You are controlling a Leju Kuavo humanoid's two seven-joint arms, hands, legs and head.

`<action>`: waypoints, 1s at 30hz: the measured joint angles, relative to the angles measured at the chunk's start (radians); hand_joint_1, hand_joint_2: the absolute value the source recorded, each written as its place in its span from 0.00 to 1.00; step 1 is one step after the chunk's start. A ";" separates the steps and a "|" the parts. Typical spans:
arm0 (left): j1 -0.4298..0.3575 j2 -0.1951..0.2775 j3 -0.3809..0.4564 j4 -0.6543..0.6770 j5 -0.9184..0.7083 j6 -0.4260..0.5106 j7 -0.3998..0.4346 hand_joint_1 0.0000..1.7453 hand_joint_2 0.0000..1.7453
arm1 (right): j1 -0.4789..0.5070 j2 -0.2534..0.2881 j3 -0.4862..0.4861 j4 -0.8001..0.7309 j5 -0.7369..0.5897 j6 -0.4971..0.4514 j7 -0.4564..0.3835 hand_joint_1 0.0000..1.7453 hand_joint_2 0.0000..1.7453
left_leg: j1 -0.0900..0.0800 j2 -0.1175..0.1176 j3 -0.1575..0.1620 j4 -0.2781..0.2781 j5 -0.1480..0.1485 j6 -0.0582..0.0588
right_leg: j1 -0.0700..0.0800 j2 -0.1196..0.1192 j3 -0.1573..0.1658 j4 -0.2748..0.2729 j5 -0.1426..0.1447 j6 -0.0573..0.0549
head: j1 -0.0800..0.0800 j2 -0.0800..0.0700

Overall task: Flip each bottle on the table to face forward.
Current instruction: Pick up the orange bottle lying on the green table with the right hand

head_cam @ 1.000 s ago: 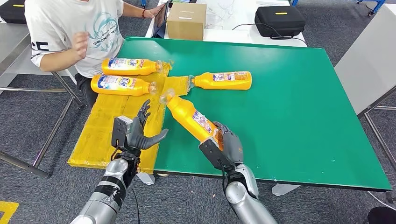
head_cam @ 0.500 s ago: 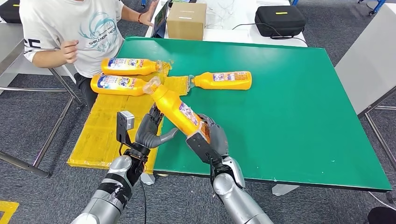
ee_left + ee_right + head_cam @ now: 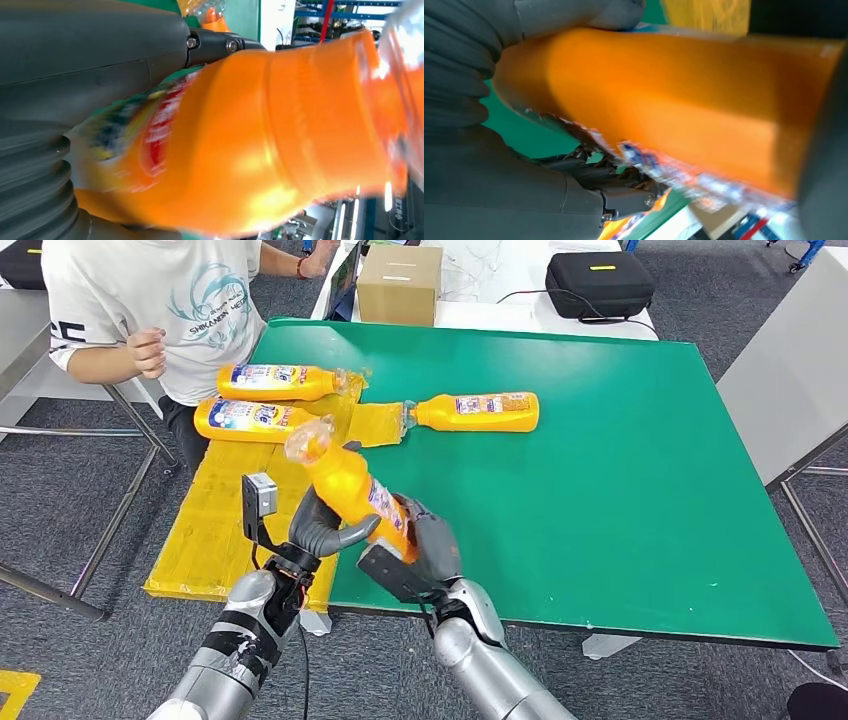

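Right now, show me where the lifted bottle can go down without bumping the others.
Free: the bare green table, everything right of and nearer than the lone bottle. Crowded: the yellow mat, where two bottles lie at its far end.

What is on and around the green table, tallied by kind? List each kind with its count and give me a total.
Orange bottles: 4, one held bottle lifted between the left hand and right hand, three lying bottles.
Cardboard box: 1
Black case: 1
Total: 6
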 joint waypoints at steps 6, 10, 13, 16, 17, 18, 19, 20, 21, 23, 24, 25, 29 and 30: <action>-0.001 0.009 -0.015 0.001 0.000 0.002 0.009 0.00 1.00 | -0.005 0.015 0.037 0.033 0.032 -0.012 0.018 1.00 1.00 | 0.000 0.000 0.000 0.000 0.000 0.000 | 0.000 0.000 0.000 0.000 0.000 0.000 | 0.000 0.000; -0.001 0.013 -0.019 0.008 -0.002 0.004 0.007 0.75 1.00 | -0.011 0.017 0.049 0.047 0.034 -0.016 0.020 0.80 1.00 | 0.000 0.000 0.000 0.000 0.000 0.000 | 0.000 0.000 0.000 0.000 0.000 0.000 | 0.000 0.000; -0.002 0.017 -0.023 0.016 0.008 -0.007 -0.007 1.00 1.00 | -0.013 0.017 0.060 0.054 0.036 -0.022 0.029 0.05 1.00 | 0.000 0.000 0.000 0.000 0.000 0.000 | 0.000 0.000 0.000 0.000 0.000 0.000 | 0.000 0.000; 0.002 0.017 -0.024 0.014 0.035 -0.012 -0.018 1.00 1.00 | -0.014 0.018 0.070 0.058 0.036 -0.032 0.044 0.00 1.00 | 0.000 0.000 0.000 0.000 0.000 0.000 | 0.000 0.000 0.000 0.000 0.000 0.000 | 0.000 0.000; 0.006 0.017 -0.022 0.008 0.043 -0.009 -0.019 1.00 1.00 | -0.013 0.018 0.072 0.058 0.032 -0.035 0.046 0.00 1.00 | 0.000 0.000 0.000 0.000 0.000 0.000 | 0.000 0.000 0.000 0.000 0.000 0.000 | 0.000 0.000; 0.010 0.017 -0.019 0.000 0.051 -0.006 -0.019 1.00 1.00 | -0.011 0.019 0.073 0.058 0.025 -0.036 0.046 0.00 1.00 | 0.000 0.000 0.000 0.000 0.000 0.000 | 0.000 0.000 -0.001 0.000 0.000 0.000 | 0.000 0.000; 0.014 0.017 -0.016 -0.011 0.058 -0.006 -0.020 1.00 1.00 | -0.010 0.019 0.073 0.058 0.016 -0.036 0.046 0.00 1.00 | 0.000 0.000 0.000 0.000 0.000 0.000 | 0.000 0.000 -0.001 0.000 0.000 0.000 | 0.000 0.000; 0.017 0.017 -0.013 -0.022 0.064 -0.007 -0.021 1.00 1.00 | -0.010 0.019 0.073 0.058 0.007 -0.036 0.046 0.00 1.00 | 0.000 0.000 0.000 0.000 0.000 0.000 | 0.000 0.000 -0.001 0.000 0.000 0.000 | 0.000 0.000; 0.019 0.018 -0.010 -0.034 0.068 -0.007 -0.021 1.00 1.00 | -0.010 0.019 0.072 0.058 -0.002 -0.037 0.044 0.00 1.00 | 0.000 0.000 0.000 0.000 0.000 0.000 | 0.000 0.000 -0.001 0.000 0.000 0.000 | 0.000 0.000; 0.025 0.019 -0.002 -0.054 0.071 -0.006 -0.022 1.00 1.00 | -0.010 0.019 0.068 0.058 -0.018 -0.039 0.040 0.00 1.00 | 0.000 0.000 0.000 0.000 0.000 0.000 | 0.000 0.000 -0.001 0.000 0.000 0.000 | 0.000 0.000; 0.027 0.020 0.002 -0.063 0.071 -0.005 -0.022 1.00 1.00 | -0.010 0.019 0.065 0.057 -0.025 -0.039 0.037 0.00 1.00 | 0.000 0.000 0.000 0.000 0.000 0.000 | 0.000 0.000 -0.001 0.000 0.000 0.000 | 0.000 0.000; 0.028 0.021 0.007 -0.071 0.071 -0.004 -0.022 1.00 1.00 | -0.010 0.018 0.062 0.056 -0.029 -0.040 0.035 0.00 1.00 | 0.000 0.000 0.000 0.000 0.000 0.000 | 0.000 0.000 -0.001 0.000 0.000 0.000 | 0.000 0.000; 0.031 0.025 0.016 -0.089 0.071 -0.004 -0.023 1.00 1.00 | -0.010 0.016 0.057 0.053 -0.032 -0.040 0.032 0.00 1.00 | 0.000 0.000 0.000 0.000 0.000 0.000 | 0.000 0.000 0.000 0.000 0.000 0.000 | 0.000 0.000; 0.032 0.025 0.016 -0.091 0.071 -0.003 -0.023 1.00 1.00 | -0.010 0.016 0.056 0.052 -0.033 -0.041 0.032 0.00 1.00 | 0.000 0.000 0.000 0.000 0.000 0.000 | 0.000 0.000 0.000 0.000 0.000 0.000 | 0.000 0.000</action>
